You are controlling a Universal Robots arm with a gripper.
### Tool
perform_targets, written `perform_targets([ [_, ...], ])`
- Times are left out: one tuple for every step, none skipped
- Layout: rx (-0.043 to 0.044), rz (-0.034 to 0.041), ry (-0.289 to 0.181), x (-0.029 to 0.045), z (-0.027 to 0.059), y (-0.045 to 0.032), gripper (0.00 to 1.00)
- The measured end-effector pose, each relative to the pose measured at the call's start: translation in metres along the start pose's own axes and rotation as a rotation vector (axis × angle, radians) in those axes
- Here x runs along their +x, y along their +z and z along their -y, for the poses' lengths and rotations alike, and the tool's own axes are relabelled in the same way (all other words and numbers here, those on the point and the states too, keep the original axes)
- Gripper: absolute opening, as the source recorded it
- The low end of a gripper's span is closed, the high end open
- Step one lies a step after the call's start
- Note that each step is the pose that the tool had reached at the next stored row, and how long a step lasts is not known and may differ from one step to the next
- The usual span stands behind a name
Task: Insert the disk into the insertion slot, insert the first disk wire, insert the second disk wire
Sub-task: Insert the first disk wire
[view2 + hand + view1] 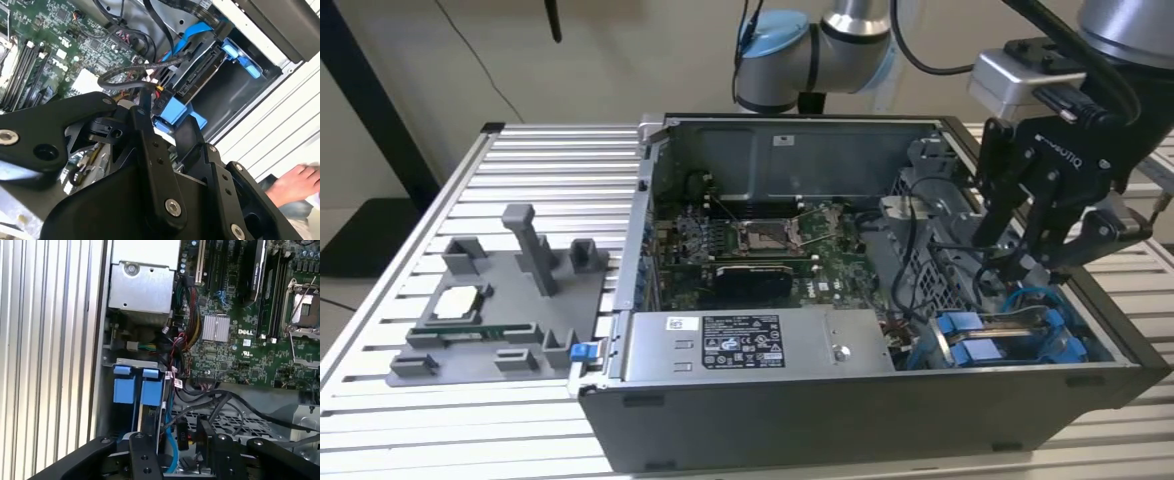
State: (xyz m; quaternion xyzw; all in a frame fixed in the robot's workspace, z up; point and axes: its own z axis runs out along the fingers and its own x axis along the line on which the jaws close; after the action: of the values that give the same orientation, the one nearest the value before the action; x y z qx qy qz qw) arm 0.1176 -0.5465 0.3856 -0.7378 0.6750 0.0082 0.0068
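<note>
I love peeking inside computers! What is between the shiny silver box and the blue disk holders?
Coloured wires and a small white plug lie between the silver box and the blue disk carriers, in the first wrist view.

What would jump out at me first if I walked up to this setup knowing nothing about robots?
The opened computer case stands on a slatted metal table, its green motherboard bare in the middle. At the exterior view's right, the black gripper reaches down into the case just above the bright blue disk carriers. On the exterior view's left lies a grey parts tray.
</note>
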Motion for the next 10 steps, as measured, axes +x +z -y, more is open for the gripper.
perform_targets([
  [0.0051, -0.0003, -0.007, 0.0, 0.0, 0.0003, 1.0],
  [0.0096, -0.0007, -0.011, 0.0, 0.0, 0.0009, 1.0],
  [0.0136, -0.0009, -0.013, 0.0, 0.0, 0.0018, 1.0],
  [0.018, -0.0012, -0.015, 0.0001, 0.0, 0.0028, 1.0],
  [0.0222, -0.0007, -0.015, 0.0001, 0.0, 0.0036, 1.0],
  [0.024, 0.0003, -0.015, 0.0001, 0.0001, 0.0039, 0.0],
  [0.0245, 0.0018, -0.016, 0.0001, 0.0001, 0.0041, 0.0],
  [0.0251, 0.0032, -0.015, 0.0001, 0.0001, 0.0044, 0.0],
  [0.0256, 0.0045, -0.015, 0.0001, 0.0, 0.0046, 0.0],
  [0.0262, 0.0053, -0.015, 0.0001, 0.0, 0.0047, 0.0],
])
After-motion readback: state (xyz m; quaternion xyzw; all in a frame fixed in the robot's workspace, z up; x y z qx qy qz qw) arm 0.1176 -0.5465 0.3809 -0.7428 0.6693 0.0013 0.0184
